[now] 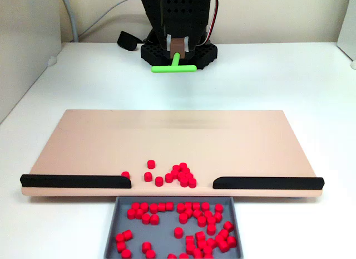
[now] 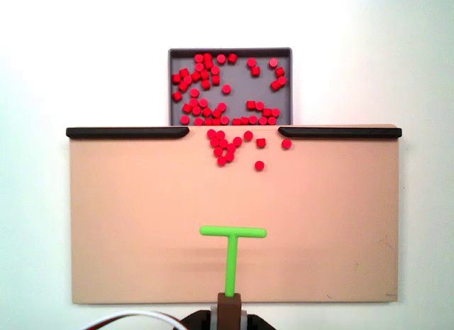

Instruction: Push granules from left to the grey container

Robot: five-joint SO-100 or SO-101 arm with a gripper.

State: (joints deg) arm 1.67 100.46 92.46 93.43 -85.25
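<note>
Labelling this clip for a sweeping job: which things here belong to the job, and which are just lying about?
Job: granules, grey tray, green pusher, gripper holding it, tan board.
Lying about: grey cable, black strap.

My arm (image 1: 177,16): matte black plastic, blocky, upper shell dotted with small round holes. Base (image 1: 178,52): black, wide, with scalloped edges. Below the shell, a brown block (image 1: 178,45) with white plastic on either side. Red wire (image 1: 214,11) right of the shell. White cables (image 2: 131,319) curve left of the base.
</note>
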